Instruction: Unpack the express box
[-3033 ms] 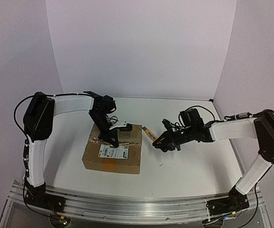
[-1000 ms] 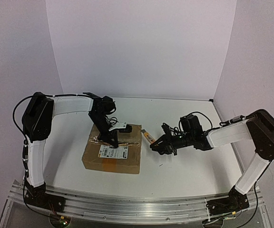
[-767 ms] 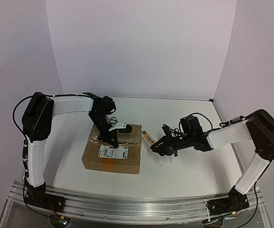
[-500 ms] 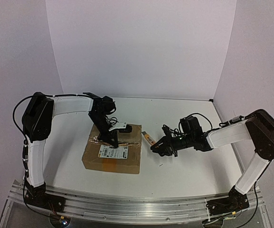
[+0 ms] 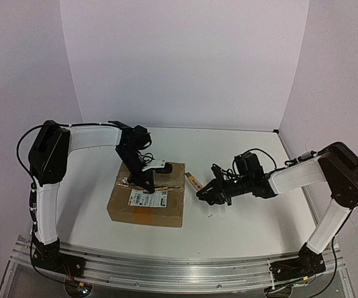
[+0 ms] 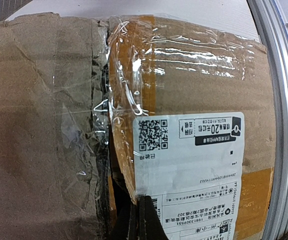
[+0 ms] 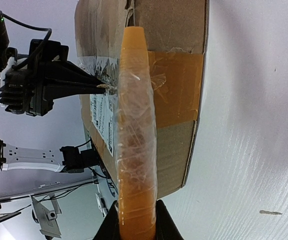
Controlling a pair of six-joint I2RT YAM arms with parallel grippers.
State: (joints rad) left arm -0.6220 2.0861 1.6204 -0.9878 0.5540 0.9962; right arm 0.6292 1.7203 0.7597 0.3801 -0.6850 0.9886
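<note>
Top external, white table (image 5: 247, 233), walls (image 5: 185, 62), express box (image 5: 146, 203)

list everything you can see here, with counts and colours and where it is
express box: 1, brown, left-centre of table
shipping label: 1, white, on box top
tape: orange and clear strips, over box seam and side
utility knife: 1, orange, held pointing at the box's right side
table: 1, white, under everything
rail: 1, silver, near edge
left end effector: 1, black, shut, tip on box top at the label
right end effector: 1, black, shut on the knife
</note>
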